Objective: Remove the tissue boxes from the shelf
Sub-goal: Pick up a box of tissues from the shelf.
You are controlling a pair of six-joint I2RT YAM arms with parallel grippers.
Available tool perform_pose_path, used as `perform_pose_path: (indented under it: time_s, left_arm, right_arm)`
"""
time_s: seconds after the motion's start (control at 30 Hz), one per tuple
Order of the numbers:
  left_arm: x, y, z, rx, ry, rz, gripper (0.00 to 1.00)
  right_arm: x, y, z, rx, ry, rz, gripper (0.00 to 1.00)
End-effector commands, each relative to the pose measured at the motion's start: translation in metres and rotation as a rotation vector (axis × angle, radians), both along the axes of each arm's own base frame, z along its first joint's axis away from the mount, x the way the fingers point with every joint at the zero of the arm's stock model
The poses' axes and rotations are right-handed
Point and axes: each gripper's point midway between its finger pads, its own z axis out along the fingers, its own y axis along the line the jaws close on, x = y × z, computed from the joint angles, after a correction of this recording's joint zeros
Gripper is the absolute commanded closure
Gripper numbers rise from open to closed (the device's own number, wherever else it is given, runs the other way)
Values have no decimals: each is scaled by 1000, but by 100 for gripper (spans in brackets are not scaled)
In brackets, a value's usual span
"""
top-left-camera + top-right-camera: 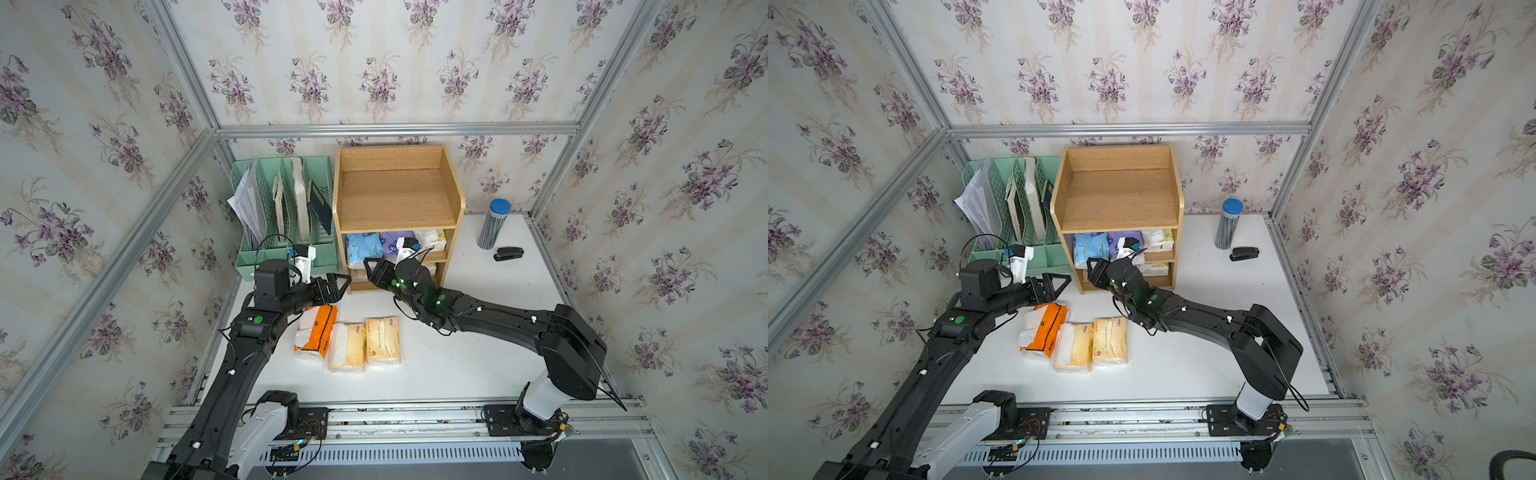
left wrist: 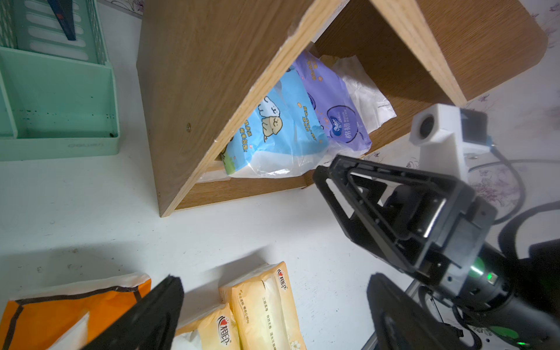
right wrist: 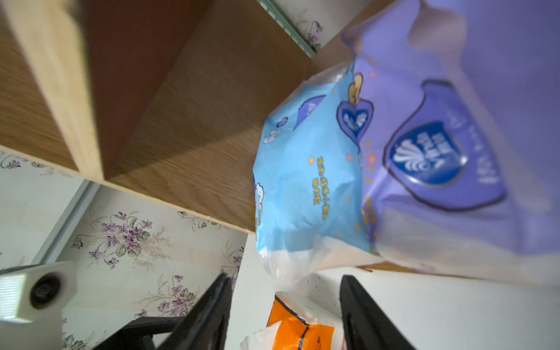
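Shelf (image 1: 395,195) sits centre frame in both top views, backed against the wall.

Middle tier holds three packs side by side. The light blue pack (image 1: 362,248) is at the left end, the purple pack (image 1: 390,240) is in the middle and the white-yellow pack (image 1: 434,239) is at the right. Blue and purple press against each other, and the blue one pokes out past the front edge. Bottom tier shows bits of pale packs behind the right arm; can't tell how many.

Three more packs lie on the white table (image 1: 457,365), lower centre of frame, in front of the shelf. The orange pack (image 1: 320,330) lies tilted. The left cream-yellow pack (image 1: 348,347) and right cream-yellow pack (image 1: 383,340) touch each other, just right of the orange one.

Right gripper (image 3: 285,278) is at the front of the shelf, by the blue pack. Its fingers (image 3: 209,312) are spread and clamp nothing. The blue pack's clear end flap hangs right at the tips; contact unclear.

Left gripper (image 1: 338,286) has its fingers spread wide and empty. It hovers over the orange pack's far end, just left of the shelf's lower front corner.

Mint green file organizer (image 1: 322,178) stands just left of the shelf. Blue-capped striped cylinder (image 1: 494,226) and black stapler (image 1: 508,253) are to the shelf's right, near each other.
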Motion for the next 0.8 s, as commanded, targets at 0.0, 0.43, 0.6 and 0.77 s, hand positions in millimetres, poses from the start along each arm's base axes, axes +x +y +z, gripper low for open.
perform_pose_path:
  time_s: [0.0, 0.43, 0.6, 0.77]
  left_arm:
    - [5, -4, 8, -17, -34, -17, 1]
    - [-3, -4, 0, -32, -44, -3, 1]
    - [-6, -4, -6, -26, -31, -5, 1]
    - [-9, -5, -10, -16, -17, -18, 1]
  right_arm:
    - [2, -5, -10, -51, 13, 4, 35]
    - [18, 7, -7, 61, -45, 18, 34]
    - [22, 10, -6, 74, -50, 12, 34]
    - [22, 9, -5, 89, -55, 5, 34]
